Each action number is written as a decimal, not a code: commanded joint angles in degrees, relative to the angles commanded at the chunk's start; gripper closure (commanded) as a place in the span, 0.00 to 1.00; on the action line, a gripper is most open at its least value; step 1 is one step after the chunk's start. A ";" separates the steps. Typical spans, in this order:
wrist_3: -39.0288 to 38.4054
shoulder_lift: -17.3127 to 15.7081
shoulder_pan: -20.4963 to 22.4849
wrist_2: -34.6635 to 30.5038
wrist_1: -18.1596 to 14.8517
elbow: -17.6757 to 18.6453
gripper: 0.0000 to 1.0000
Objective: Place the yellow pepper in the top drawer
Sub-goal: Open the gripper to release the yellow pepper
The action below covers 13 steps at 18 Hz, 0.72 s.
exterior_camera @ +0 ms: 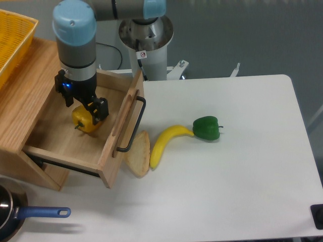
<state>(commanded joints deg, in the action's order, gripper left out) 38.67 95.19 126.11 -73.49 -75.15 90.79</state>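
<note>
The yellow pepper (84, 123) lies on the floor of the pulled-out top drawer (65, 146), a light-wood box with a black bar handle (132, 126). My gripper (84, 106) hangs straight down just above the pepper. Its black fingers (100, 108) stand spread wider than the pepper, one on each side of its top, so the gripper is open. The gripper's body hides the pepper's upper part.
On the white table (227, 176) right of the drawer lie a bread slice (138, 154), a banana (164, 142) and a green pepper (206, 128). A yellow mesh basket (11, 40) sits on the cabinet top. A blue-handled pan (30, 215) is at the bottom left.
</note>
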 joint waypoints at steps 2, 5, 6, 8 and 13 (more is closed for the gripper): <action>-0.09 -0.09 1.32 2.64 0.70 -0.18 0.03; -0.09 -0.35 2.56 3.44 0.97 -0.88 0.02; -0.09 -0.44 3.17 4.14 0.97 -0.88 0.02; -0.09 -0.53 4.83 7.03 0.97 -1.14 0.02; -0.09 -1.06 10.29 16.44 0.97 -1.41 0.02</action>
<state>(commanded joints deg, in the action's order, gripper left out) 38.58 94.13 136.40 -57.05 -74.18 89.39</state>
